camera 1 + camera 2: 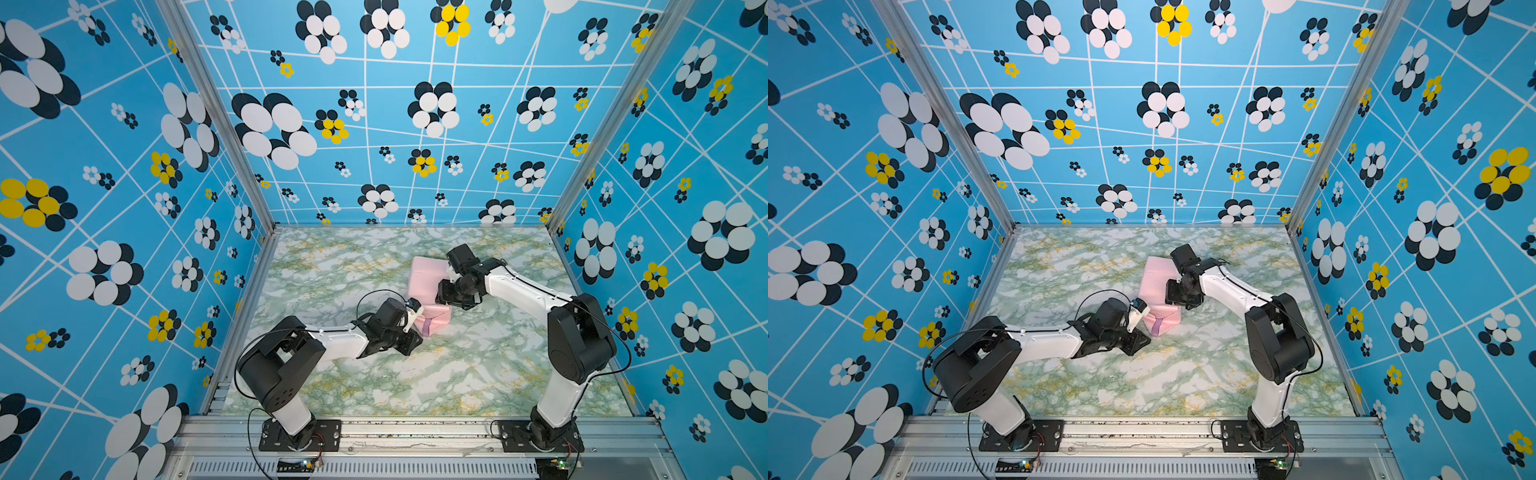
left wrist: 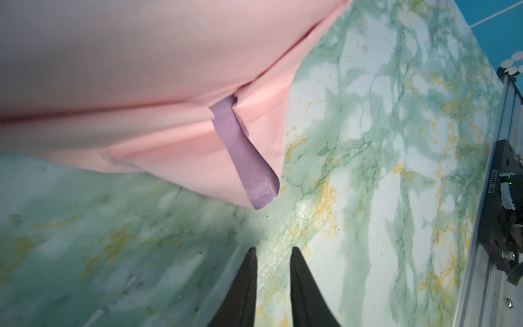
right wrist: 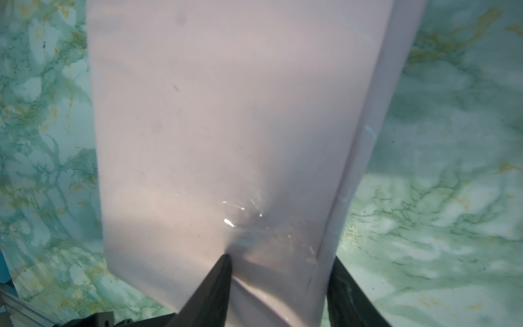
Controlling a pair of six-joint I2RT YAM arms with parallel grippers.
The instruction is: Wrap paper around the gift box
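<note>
The paper point(image 1: 426, 276) hides the gift box; left claw point(image 2: 273, 249) narrow, empty; right claw point(image 3: 280, 259) astride, grip unclear.

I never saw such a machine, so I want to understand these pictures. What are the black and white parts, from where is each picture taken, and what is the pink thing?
They are two robot arms, the left arm and the right arm. Both top views look down on the whole scene; the other two pictures come from a camera on each wrist. On the marble-patterned table lies the paper, pink side out, folded into a parcel with a lilac flap at one end. The gift box is not visible. The right end effector is open, one fingertip pressing on the paper. The left end effector hovers beside the parcel, fingers slightly apart; it holds nothing.
</note>
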